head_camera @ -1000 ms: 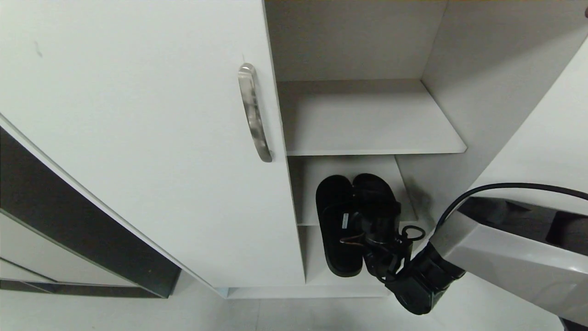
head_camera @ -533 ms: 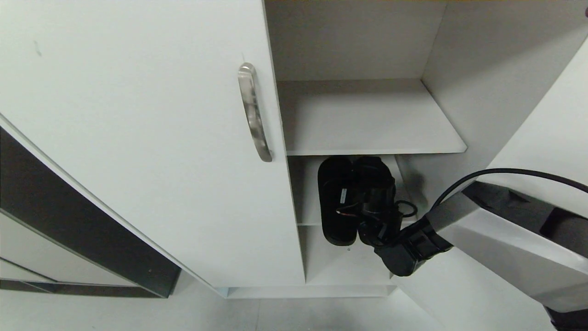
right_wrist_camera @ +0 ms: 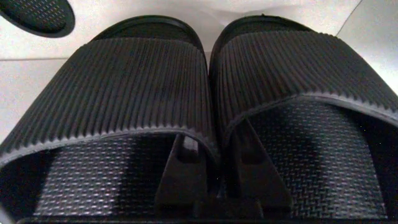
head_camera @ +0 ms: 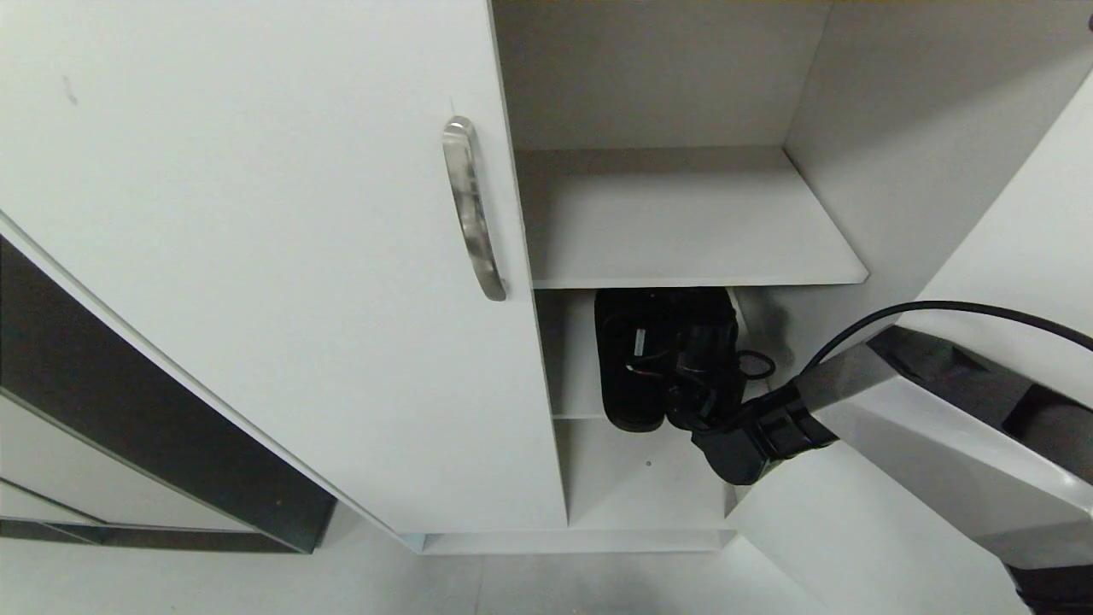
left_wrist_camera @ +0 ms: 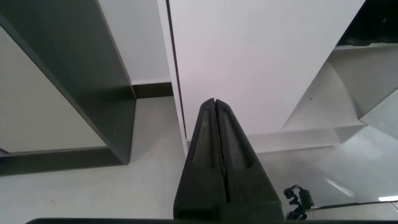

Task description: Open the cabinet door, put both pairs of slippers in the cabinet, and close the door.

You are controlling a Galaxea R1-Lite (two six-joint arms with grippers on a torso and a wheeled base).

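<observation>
- The right gripper [head_camera: 693, 395] had its jaws closed on the pair of slippers [head_camera: 636, 367]. Its fingers [right_wrist_camera: 185, 167] were tucked under the straps and pinched the two inner sides together.
- The slippers were toes-first in the middle compartment of the cabinet, under the upper shelf [head_camera: 683, 222]. Their heels overhung the front edge of the middle shelf [head_camera: 574, 376]. I could not tell whether they rested on it or hung just above.
- Judged step: seating the pair. It would go best pushed in level until the heels cleared the edge, then lowered with the soles flat.
- After that, the jaws should open only a little and back straight out, or a strap might snag and drag a slipper off the shelf.
- The arm would need to stay off the open door [head_camera: 1008, 256].
- The left gripper [left_wrist_camera: 215, 109] had its jaws pressed together and held nothing. It hung low by the closed door [head_camera: 256, 256].
- Contents: the middle compartment held this pair. A dark ribbed oval [right_wrist_camera: 34, 15] lay beyond the toes, possibly another slipper, but I could not tell.
</observation>
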